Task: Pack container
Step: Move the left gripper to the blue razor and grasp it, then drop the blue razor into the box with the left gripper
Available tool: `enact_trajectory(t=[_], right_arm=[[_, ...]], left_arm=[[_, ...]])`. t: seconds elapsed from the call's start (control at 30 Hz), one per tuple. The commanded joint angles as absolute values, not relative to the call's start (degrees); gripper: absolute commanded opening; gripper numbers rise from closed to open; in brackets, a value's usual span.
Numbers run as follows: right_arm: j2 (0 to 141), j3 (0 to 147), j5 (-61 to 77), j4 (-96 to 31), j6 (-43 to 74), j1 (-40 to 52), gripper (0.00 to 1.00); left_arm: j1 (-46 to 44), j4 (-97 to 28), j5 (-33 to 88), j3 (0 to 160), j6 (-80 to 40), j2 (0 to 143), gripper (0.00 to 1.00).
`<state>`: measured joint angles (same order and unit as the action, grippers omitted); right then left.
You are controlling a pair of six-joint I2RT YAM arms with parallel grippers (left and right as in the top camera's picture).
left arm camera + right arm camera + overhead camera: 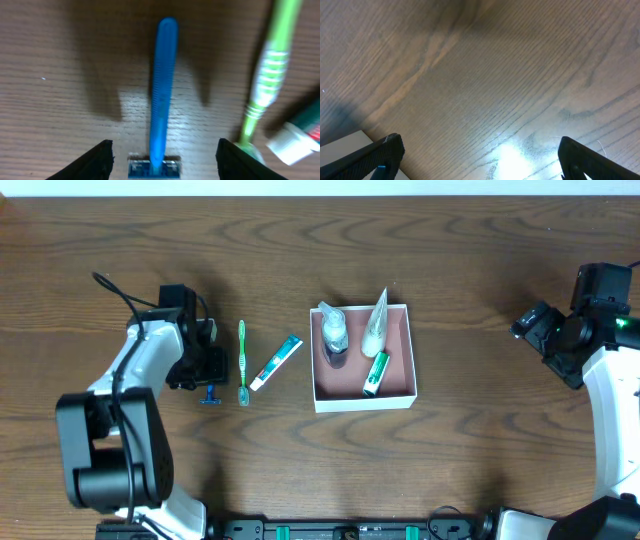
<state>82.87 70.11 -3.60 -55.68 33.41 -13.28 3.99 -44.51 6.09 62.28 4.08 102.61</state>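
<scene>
The container (400,394), a square white-walled box with a pinkish-brown inside, sits at table centre. It holds a small clear bottle (334,333), a clear tube (375,323) and a green packet (376,372). A blue razor (210,394) lies left of a green toothbrush (242,360) and a toothpaste tube (277,363). My left gripper (205,365) is open, low over the razor (161,100), its fingers either side of the razor head. The toothbrush (267,75) and toothpaste (300,135) show at the right of the left wrist view. My right gripper (525,325) is open and empty over bare wood.
The wooden table (480,260) runs to a pale edge at the back. A white corner (340,150) shows at the lower left of the right wrist view.
</scene>
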Motion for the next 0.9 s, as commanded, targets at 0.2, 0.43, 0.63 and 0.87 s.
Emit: enact_trajectory(t=[0.2,0.43,0.63,0.87], right_arm=[[82.6,70.3,-3.8,-55.7,32.5,-13.5,0.99],[82.6,70.3,-3.8,-55.7,32.5,-13.5,0.99],[82.6,70.3,-3.8,-55.7,32.5,-13.5,0.99],[82.6,70.3,-3.8,-55.7,32.5,-13.5,0.99]], left_arm=[[4.2,-41.7,3.3,62.8,4.7,105.0,0.49],[4.2,-40.9,3.4,62.8,4.7,105.3,0.26],[4.2,-42.9,3.4,63.2,4.7,104.8,0.11],[3.7,-53.2,3.7,71.5,4.7,100.7,0.06]])
